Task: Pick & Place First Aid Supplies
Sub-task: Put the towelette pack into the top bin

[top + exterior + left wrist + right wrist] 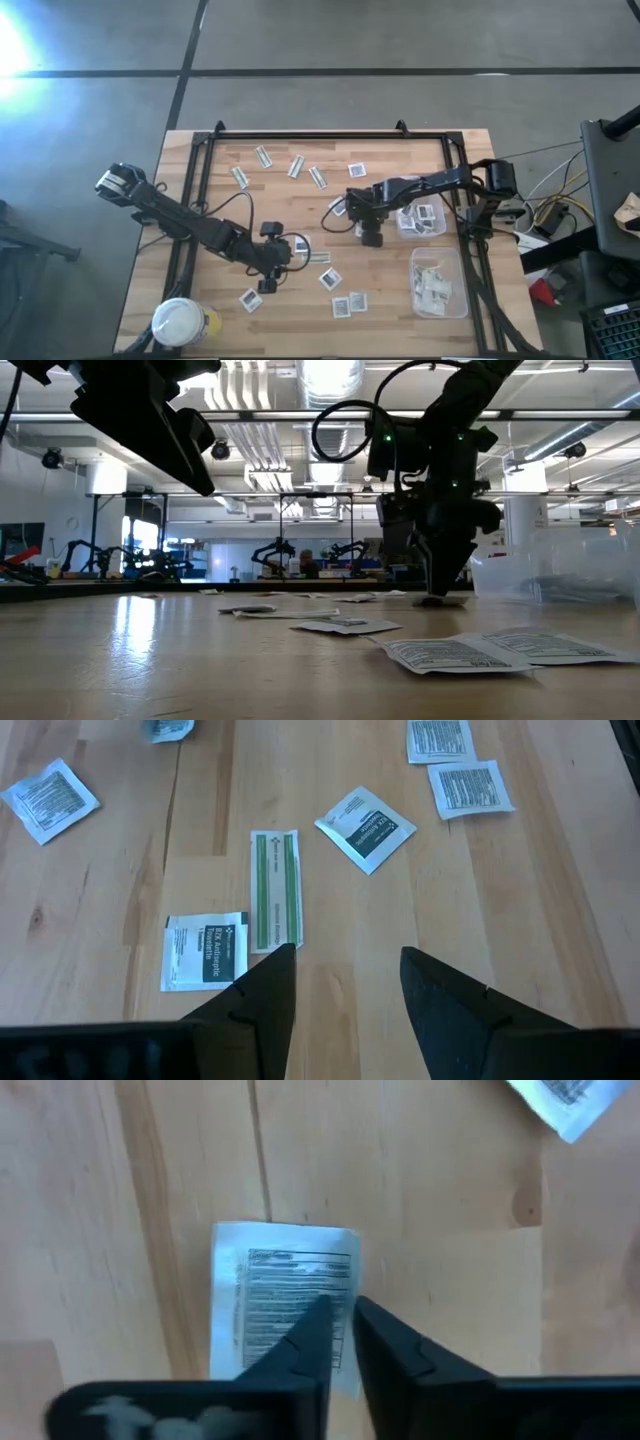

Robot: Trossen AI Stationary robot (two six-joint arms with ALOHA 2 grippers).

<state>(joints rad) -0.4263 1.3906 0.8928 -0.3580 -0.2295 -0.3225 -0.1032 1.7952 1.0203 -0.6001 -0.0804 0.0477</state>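
Observation:
Several small white square packets and green-and-white strips lie flat and scattered on the wooden table. My right gripper points down near the table's middle, shut on one white printed packet; the low view shows its fingers standing down on that packet. My left gripper hangs open above the table, left of the middle, its fingertips near a green-and-white strip and a dark-printed packet, touching neither. My right gripper has the white packet's side edge between its two nearly closed fingertips. The fingers come from above, pointing down. The packet lies flat on the table; one finger covers part of its print.
Two clear plastic tubs stand at the right, one beside my right gripper and one nearer the front, both with packets inside. A white-lidded round jar stands at the front left corner. A black frame rims the table.

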